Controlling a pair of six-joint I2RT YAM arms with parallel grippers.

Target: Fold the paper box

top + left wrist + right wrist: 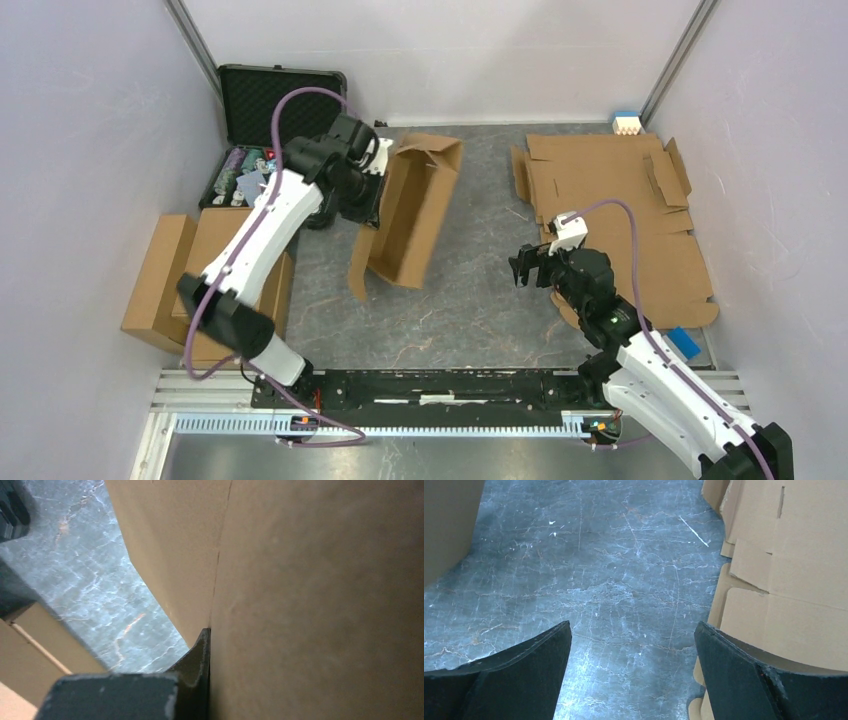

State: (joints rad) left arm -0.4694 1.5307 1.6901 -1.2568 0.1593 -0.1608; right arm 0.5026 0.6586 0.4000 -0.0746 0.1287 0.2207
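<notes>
Desk [470,300] top: dark grey marble-look surface w/ pale veins, matte, a few white scuffs in right wrist view. Boxed in on 3 sides by plain pale lilac-white panels: left wall [90,150], back wall [440,50], right wall [770,150]. Metal posts at back corners: left post [193,45], right post [682,55]. Slotted aluminium rail [450,425] along near edge. Light soft, even, from above.

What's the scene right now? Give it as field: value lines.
box: the box is partly folded and held up above the table by the left gripper, with flaps loose
left gripper: the left gripper is shut on a wall of the box
right gripper: the right gripper is open and empty, over bare table beside the flat sheets
flat sheets: the flat sheets are stacked on the right
case: the case is open at far left
</notes>
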